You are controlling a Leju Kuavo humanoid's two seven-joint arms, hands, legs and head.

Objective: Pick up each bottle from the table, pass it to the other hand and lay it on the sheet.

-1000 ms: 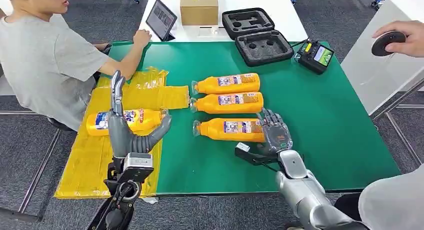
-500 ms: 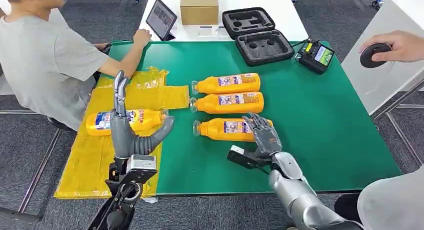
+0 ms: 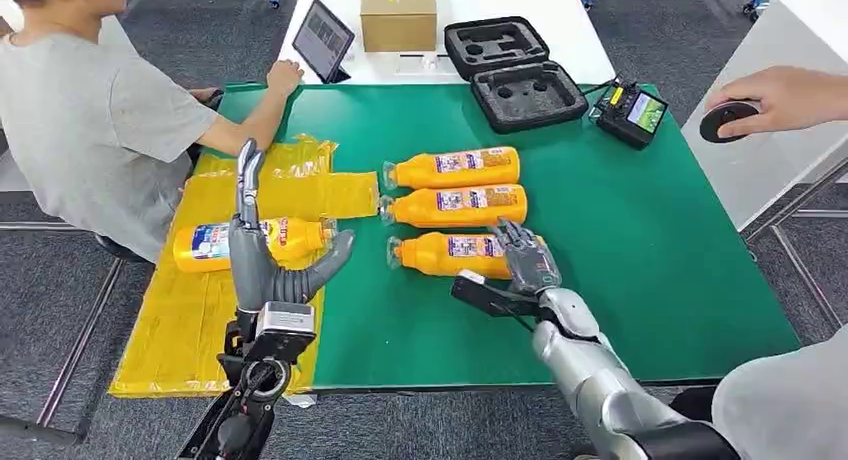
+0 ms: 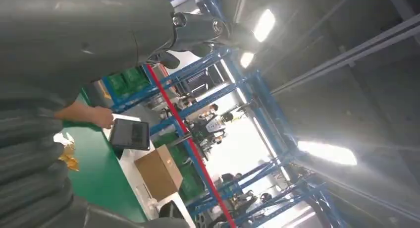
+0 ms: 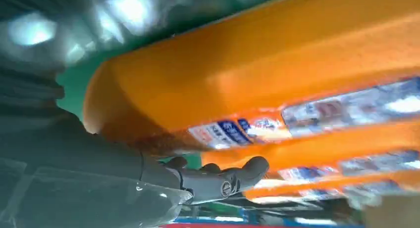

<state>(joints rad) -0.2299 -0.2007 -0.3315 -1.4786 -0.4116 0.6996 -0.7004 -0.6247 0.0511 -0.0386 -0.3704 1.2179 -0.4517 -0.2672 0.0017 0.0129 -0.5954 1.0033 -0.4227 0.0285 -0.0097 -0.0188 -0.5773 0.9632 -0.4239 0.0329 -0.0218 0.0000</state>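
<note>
Green table [image 3: 640,240] in a workshop; yellow sheet [image 3: 180,310] spread over its left end. Nearest, the left hand [image 3: 262,255] stands upright over the sheet's edge, fingers apart, holding nothing, probably ready to receive. The right hand [image 3: 525,265] is laid over the base end of the nearest bottle [image 3: 450,254], fingers draped across it; the right wrist view shows fingers [image 5: 223,178] reaching out open over the orange body, but a firm grip cannot be confirmed. One bottle on the sheet [image 3: 240,242] lies flat, likely delivered. Beyond, two more bottles [image 3: 455,186] lie parallel, caps leftward, awaiting pickup. Far edge: a person's hand [image 3: 284,76] beside a tablet [image 3: 322,38].
</note>
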